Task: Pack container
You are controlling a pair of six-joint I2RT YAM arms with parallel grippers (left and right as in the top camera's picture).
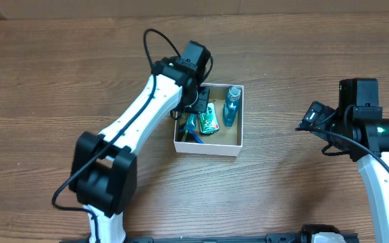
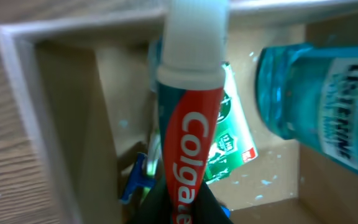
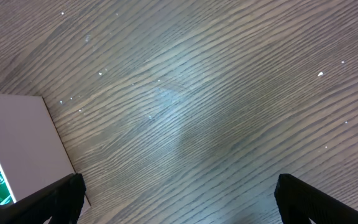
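The left gripper (image 2: 182, 211) is shut on the middle of the toothpaste tube (image 2: 188, 143), and it is right over the container (image 1: 206, 148), on the side near the left arm. The tube sticks straight out from the fingers with its white cap at the far end. Its long way runs beside the box's near wall (image 2: 17, 74) and points at the far wall. So the next move looks like a small one: go sideways, then down. There is a free strip for it between the green packet (image 2: 229, 143) and the mouthwash bottle. The mouthwash bottle (image 1: 231, 106) lies on the other side of the box. A blue thing (image 2: 135, 180) lies under the tube and could get bumped. I cannot tell if the tube touches the box floor yet. The right gripper (image 3: 179, 186) is spread wide, holds nothing, and waits over the bare table (image 3: 229, 93) just beside the box
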